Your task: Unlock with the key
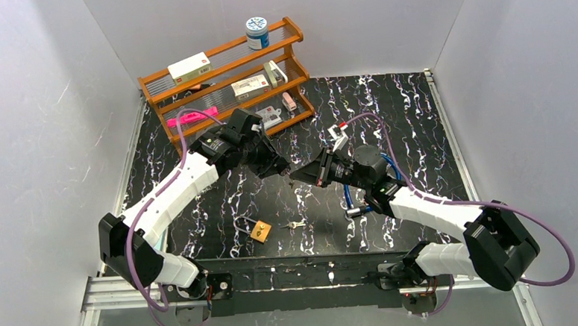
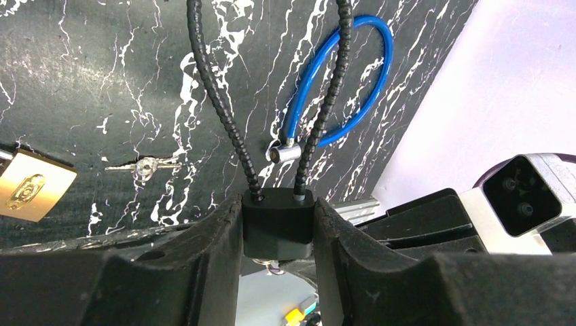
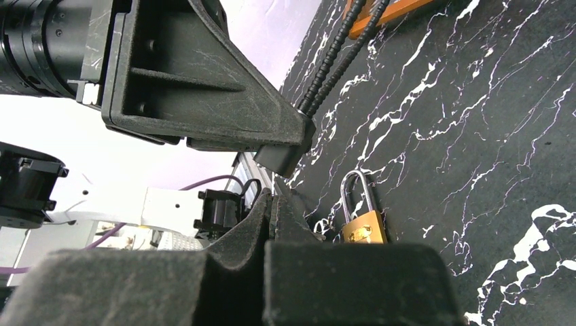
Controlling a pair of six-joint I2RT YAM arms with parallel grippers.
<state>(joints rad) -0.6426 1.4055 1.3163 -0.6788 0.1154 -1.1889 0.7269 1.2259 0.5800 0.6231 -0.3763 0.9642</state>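
My left gripper [image 1: 275,166] is shut on a black lock body [image 2: 278,221] and holds it above the table. The lock's black ribbed cable [image 2: 224,88] loops away from it. My right gripper [image 1: 298,175] is shut, with its tips right at the underside of the lock. A small silver bit of key [image 2: 272,267] shows there between lock and fingertips. In the right wrist view the pressed-together fingers [image 3: 272,210] sit just below the lock body [image 3: 282,157]; the key itself is hidden there.
A brass padlock [image 1: 260,230] and a loose pair of keys [image 1: 295,225] lie on the black marbled table near the front. A blue cable lock [image 1: 347,197] lies under my right arm. A wooden shelf [image 1: 225,69] with small items stands at the back.
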